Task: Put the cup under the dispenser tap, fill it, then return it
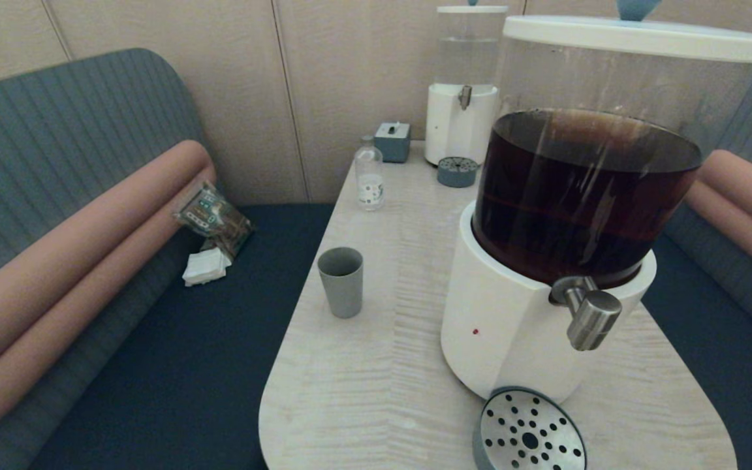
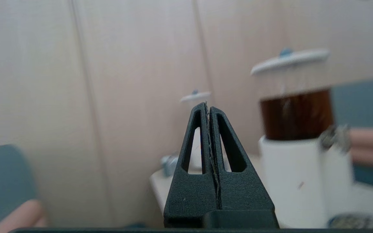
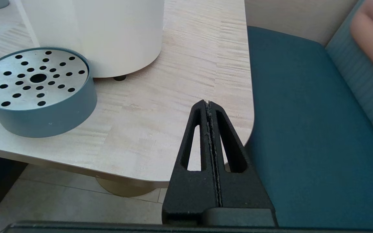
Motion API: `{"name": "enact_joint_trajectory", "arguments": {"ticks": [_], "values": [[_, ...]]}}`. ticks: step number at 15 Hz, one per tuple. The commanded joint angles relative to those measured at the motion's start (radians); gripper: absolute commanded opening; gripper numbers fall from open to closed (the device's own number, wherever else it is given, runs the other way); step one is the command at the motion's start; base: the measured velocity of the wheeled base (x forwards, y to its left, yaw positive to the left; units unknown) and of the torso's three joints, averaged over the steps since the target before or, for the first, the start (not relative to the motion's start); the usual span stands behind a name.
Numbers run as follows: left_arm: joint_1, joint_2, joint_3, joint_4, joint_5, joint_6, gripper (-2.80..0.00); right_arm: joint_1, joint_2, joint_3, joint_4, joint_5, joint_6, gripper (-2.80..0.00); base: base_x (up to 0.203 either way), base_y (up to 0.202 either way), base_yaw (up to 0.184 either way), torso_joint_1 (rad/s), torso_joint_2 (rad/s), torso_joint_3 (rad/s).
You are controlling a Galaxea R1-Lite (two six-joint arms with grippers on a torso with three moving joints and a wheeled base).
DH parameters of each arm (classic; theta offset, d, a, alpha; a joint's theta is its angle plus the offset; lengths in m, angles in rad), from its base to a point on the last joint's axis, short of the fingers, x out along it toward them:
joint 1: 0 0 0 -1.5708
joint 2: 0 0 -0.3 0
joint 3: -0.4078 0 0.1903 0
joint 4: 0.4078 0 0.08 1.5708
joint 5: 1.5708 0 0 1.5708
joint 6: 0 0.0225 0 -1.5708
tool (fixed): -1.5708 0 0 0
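Note:
The grey cup stands upright and empty on the light wooden table, left of the big white-based dispenser of dark brown liquid. The brushed-steel dispenser tap juts from that base above a round perforated drip tray. Neither arm shows in the head view. My left gripper is shut and empty, held off the table's left side, facing the dispenser. My right gripper is shut and empty, hovering over the table's near right corner beside the drip tray.
A clear glass bottle, a small grey box and a smaller clear-liquid dispenser with its own drip tray stand at the table's far end. Benches flank the table; a snack packet and napkins lie on the left bench.

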Motion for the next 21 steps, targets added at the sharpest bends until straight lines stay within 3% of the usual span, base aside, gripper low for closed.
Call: {"name": "enact_joint_trajectory", "arguments": {"ticks": [1,5,9,11,14,19,21], "values": [[0.001,-0.037,0.002,0.050,0.000,0.027,-2.80,0.000,-0.003,0.009,0.000,0.001,0.000,-2.80,0.000,0.000,0.000,0.000,0.00,0.000],[0.001,-0.037,0.002,0.410,0.056,0.143,-2.80,0.000,-0.003,0.009,0.000,0.001,0.000,-2.80,0.000,0.000,0.000,0.000,0.00,0.000],[0.001,-0.037,0.002,0.726,0.184,0.174,-2.80,0.000,-0.003,0.009,-0.001,0.001,0.000,-2.80,0.000,0.000,0.000,0.000,0.00,0.000],[0.001,-0.037,0.002,0.743,0.220,0.194,-2.80,0.000,-0.003,0.009,-0.001,0.001,0.000,-2.80,0.000,0.000,0.000,0.000,0.00,0.000],[0.001,-0.036,0.002,0.810,0.329,0.205,-2.80,0.000,-0.003,0.009,-0.001,0.001,0.000,-2.80,0.000,0.000,0.000,0.000,0.00,0.000],[0.001,-0.035,-0.002,0.862,0.342,0.203,-2.80,0.000,-0.003,0.009,0.000,0.001,0.000,-2.80,0.000,0.000,0.000,0.000,0.00,0.000],[0.001,-0.035,-0.023,0.956,0.338,0.193,-2.80,0.000,-0.003,0.009,0.000,0.001,0.000,-2.80,0.000,0.000,0.000,0.000,0.00,0.000]]}}
